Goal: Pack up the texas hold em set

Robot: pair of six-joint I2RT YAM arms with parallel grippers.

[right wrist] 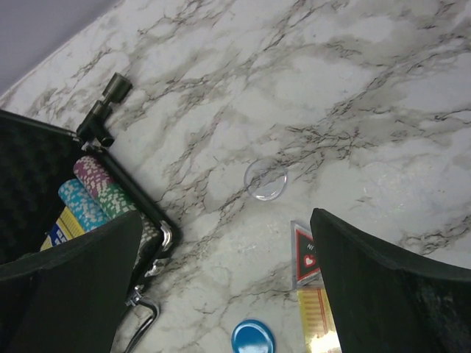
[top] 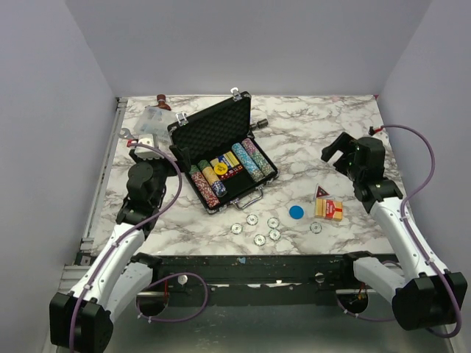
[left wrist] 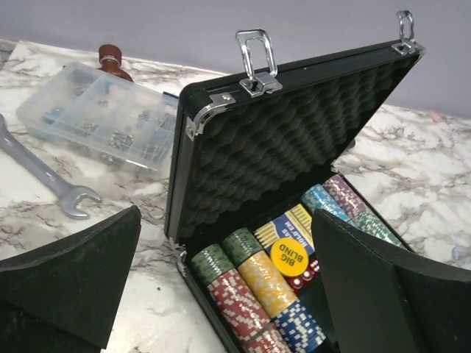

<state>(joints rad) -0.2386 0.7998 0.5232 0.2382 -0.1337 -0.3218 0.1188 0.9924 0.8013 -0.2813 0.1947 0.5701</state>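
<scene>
Black rectangular foam-lined briefcase (top: 221, 158) sits open mid-bench (top: 324, 118), chip rows seated. Loose pale chips (top: 259, 229), a blue disc (top: 296, 212) and a red-yellow card box (top: 329, 209) lie outside, before it. Left end effector (left wrist: 224, 294) and right end effector (right wrist: 228, 287) hover spread apart, empty. We judge gathering not yet begun; next, the right descends squarely over the disc or box.

glossy marble-patterned desk (top: 309, 132); matt black case (left wrist: 175, 176), shiny metal latches (left wrist: 254, 62), dimpled foam lining (left wrist: 294, 140); clear plastic box (left wrist: 103, 114); dull grey metal wrench (left wrist: 44, 176); glossy blue disc (right wrist: 252, 337).
</scene>
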